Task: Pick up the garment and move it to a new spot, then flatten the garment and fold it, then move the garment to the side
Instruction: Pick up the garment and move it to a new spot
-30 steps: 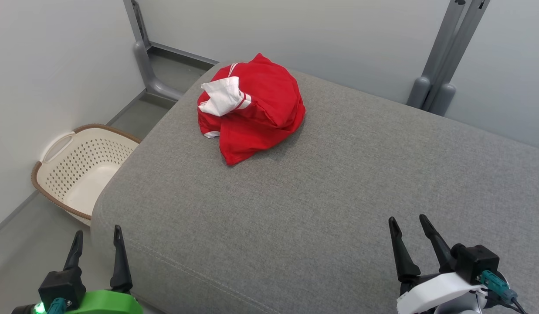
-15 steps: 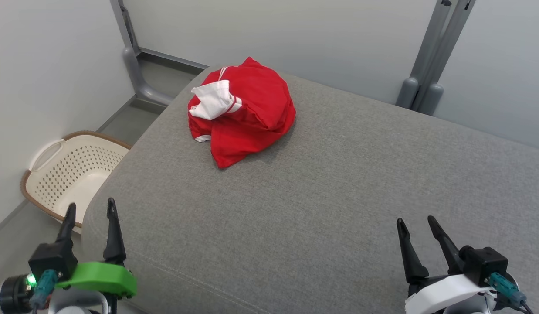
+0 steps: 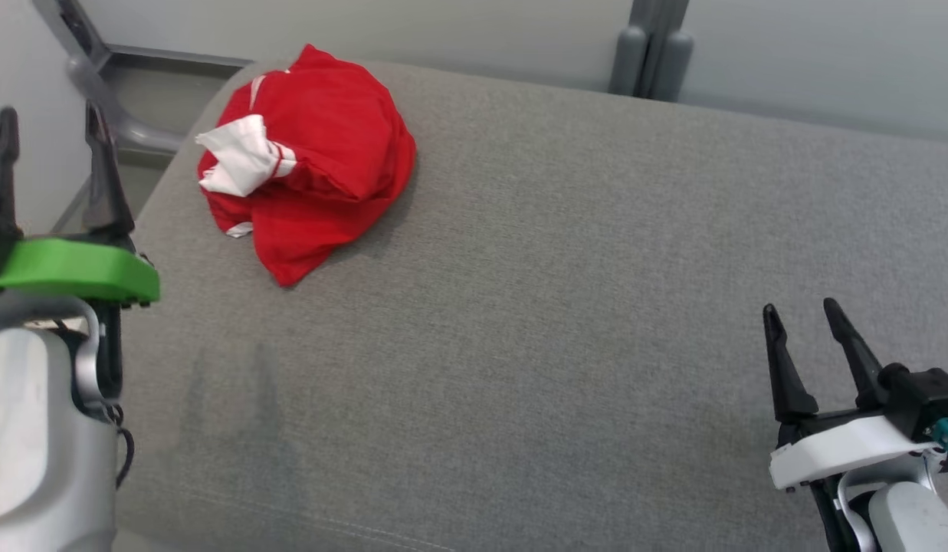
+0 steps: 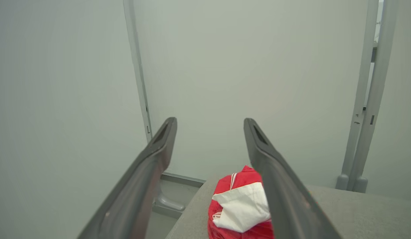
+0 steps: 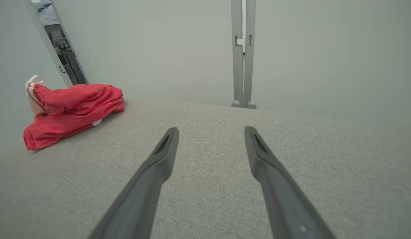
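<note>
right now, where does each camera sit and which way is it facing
head: high up, looking down on the grey cushion and red garment; left end effector and right end effector show, open.
left wrist: faces the wall, garment low between its fingers.
right wrist: low over the cushion, fingers ahead, garment far left.
shared: all three see the garment.

A crumpled red-and-white fabric garment (image 3: 320,146) is seen at the far left of a grey upholstered cushion (image 3: 558,307). The left gripper (image 3: 50,115) and right gripper (image 3: 801,308) are held spread, well apart from it.
</note>
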You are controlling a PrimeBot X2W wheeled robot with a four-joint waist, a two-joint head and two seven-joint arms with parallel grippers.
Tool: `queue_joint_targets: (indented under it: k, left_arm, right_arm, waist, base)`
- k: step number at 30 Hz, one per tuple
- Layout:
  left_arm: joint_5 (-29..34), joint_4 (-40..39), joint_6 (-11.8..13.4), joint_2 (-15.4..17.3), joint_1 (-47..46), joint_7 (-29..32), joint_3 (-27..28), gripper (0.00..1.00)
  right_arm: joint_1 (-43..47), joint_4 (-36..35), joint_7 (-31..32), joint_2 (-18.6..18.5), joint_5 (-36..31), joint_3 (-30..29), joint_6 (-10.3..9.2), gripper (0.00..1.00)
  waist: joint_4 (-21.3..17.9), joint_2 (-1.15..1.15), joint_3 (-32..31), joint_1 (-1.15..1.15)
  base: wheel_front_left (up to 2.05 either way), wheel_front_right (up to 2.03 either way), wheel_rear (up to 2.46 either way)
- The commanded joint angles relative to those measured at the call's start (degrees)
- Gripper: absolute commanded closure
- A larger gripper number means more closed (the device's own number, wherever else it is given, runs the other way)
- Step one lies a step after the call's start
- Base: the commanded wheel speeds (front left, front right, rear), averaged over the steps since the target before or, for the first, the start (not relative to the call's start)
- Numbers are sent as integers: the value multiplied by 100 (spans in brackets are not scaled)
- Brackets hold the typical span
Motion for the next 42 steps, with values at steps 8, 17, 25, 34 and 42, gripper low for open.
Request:
queue_joint_targets:
  k: [8,17,25,34,42]
  left_arm:
    - [-189,720,-190,338,-1198,471,79,0]
    - [-506,1762,-229,582,-1236,1289,201,0]
    - [-785,2294,-154,533,-962,2072,258,0]
    - [-970,2681,-57,529,-833,2333,310,100]
    - [-807,2561,-63,629,-1006,1820,231,100]
  right_arm:
    - [-303,-117,-30,-116,85,-159,-3,0]
    - [-387,-81,-57,-69,86,-145,-4,0]
    - [-391,-56,-56,-50,91,-195,-4,0]
    - [-451,-63,-58,-3,89,-116,-4,0]
    - [-350,-42,-57,53,49,-163,-4,0]
  waist:
    - [-1386,0,1363,0]
    - [-1696,0,1412,0]
    - [-1767,0,1388,0]
    - [-1925,0,1381,0]
    - [-1884,0,1166,0]
  base:
    - [0,0,0]
    - [0,0,0]
    - [0,0,0]
    - [0,0,0]
    - [0,0,0]
